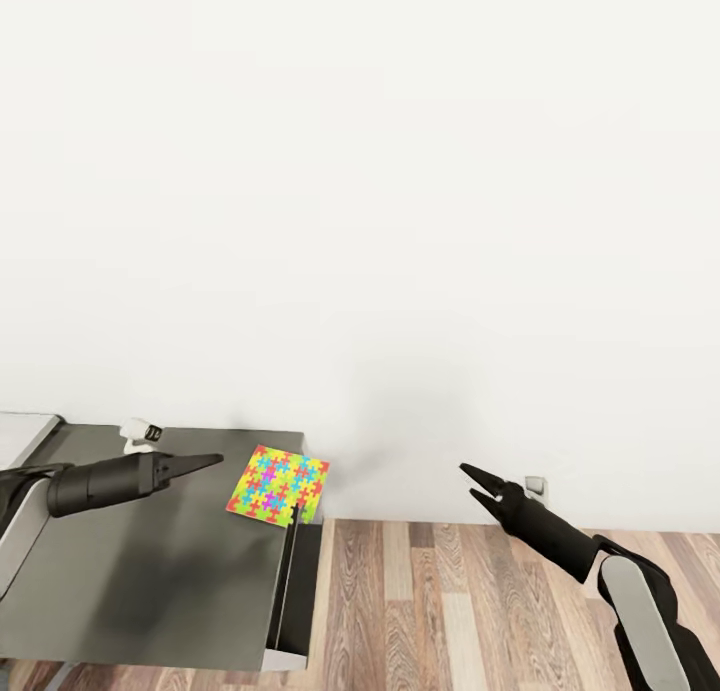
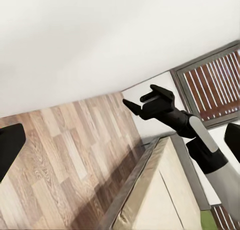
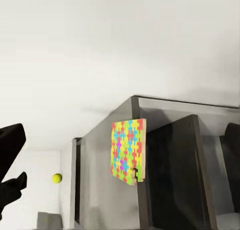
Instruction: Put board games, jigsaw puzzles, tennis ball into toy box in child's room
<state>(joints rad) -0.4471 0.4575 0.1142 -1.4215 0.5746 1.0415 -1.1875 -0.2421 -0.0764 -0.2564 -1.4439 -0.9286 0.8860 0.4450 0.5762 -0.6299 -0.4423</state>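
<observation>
One bright jigsaw puzzle lies flat at the far right corner of the grey table, one corner just past the edge. The tennis ball rests further along the table. My left gripper hovers open over the table, a short way left of the puzzle and holding nothing. Past the table's end and above the floor, my right gripper is open and empty. The toy box and the board games are out of view.
My left wrist's small white camera shows in front of the table's back edge by the white wall. Wood plank floor spreads to the right. A slatted window and a cream, grey-edged furniture piece show in the left wrist view.
</observation>
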